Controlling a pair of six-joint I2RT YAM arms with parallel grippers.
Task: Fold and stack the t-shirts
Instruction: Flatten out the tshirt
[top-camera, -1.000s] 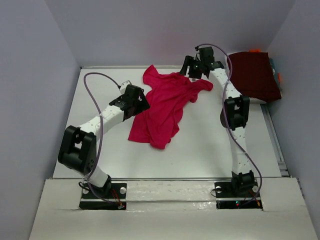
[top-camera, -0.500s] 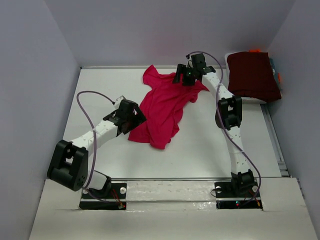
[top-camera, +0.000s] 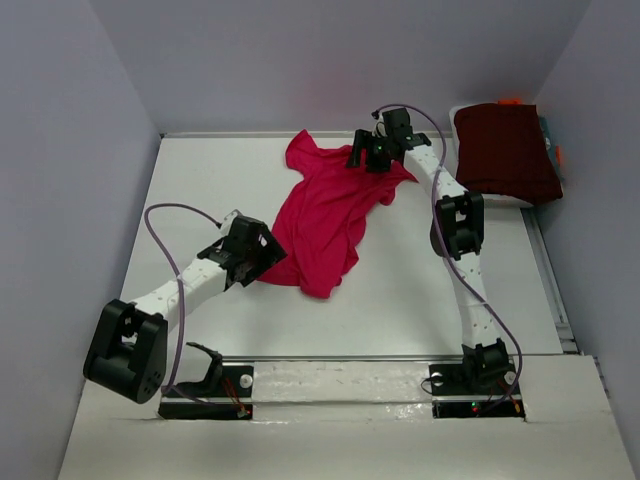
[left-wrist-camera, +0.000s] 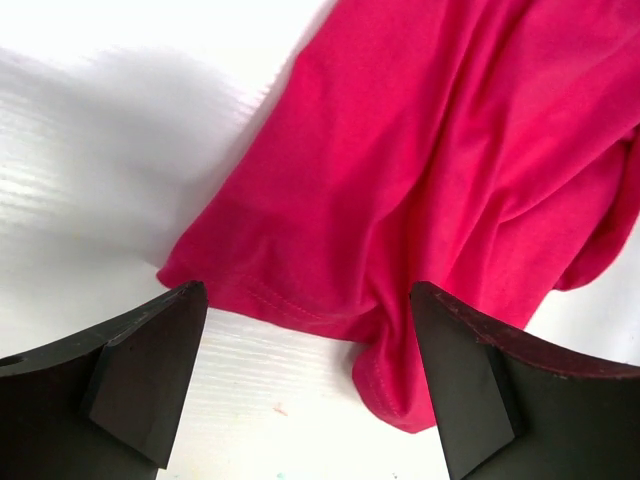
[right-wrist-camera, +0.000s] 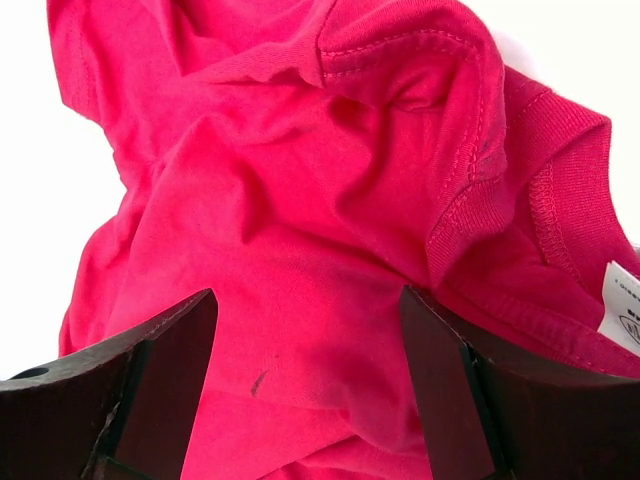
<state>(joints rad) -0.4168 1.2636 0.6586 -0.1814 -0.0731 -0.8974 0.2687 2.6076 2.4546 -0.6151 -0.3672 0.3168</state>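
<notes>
Jaws apart, the left gripper (left-wrist-camera: 305, 295) is hovering at the hem and the right gripper (right-wrist-camera: 307, 295) at the collar of the crimson t-shirt (top-camera: 325, 215) crumpled on the bench (top-camera: 420, 290), seemingly preparing to pinch and spread it.

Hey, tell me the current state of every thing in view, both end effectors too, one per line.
Pink t-shirt: unfolded, lying crumpled on the table.
Maroon t-shirt: folded, at the far right.
Left end effector: open, at the pink shirt's near hem, holding nothing.
Right end effector: open, over the pink shirt's collar end, holding nothing.
</notes>
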